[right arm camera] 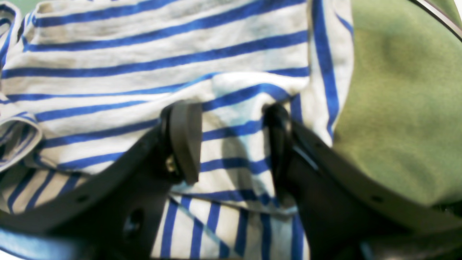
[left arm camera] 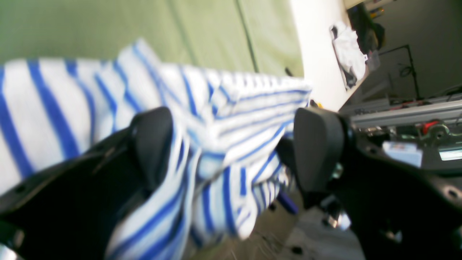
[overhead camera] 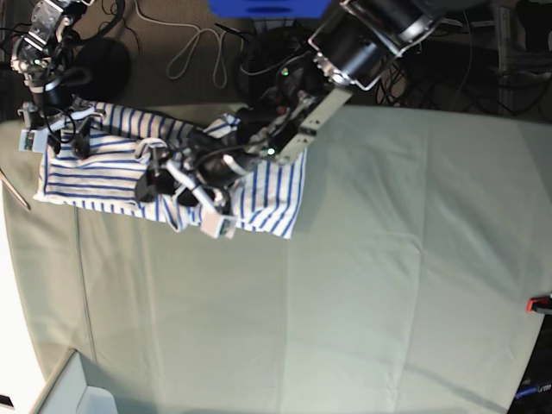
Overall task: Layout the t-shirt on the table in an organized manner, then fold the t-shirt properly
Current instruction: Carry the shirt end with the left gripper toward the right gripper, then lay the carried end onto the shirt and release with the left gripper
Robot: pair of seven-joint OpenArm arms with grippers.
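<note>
Striped white-and-blue cotton, the t-shirt lies bunched at the far left of the table, partly under both arms. The left gripper stands wide open with a fold of the cloth lying loosely between its fingers, not pinched. The right gripper sits part open astride a raised fold of the shirt; a firm grip cannot be told.
</note>
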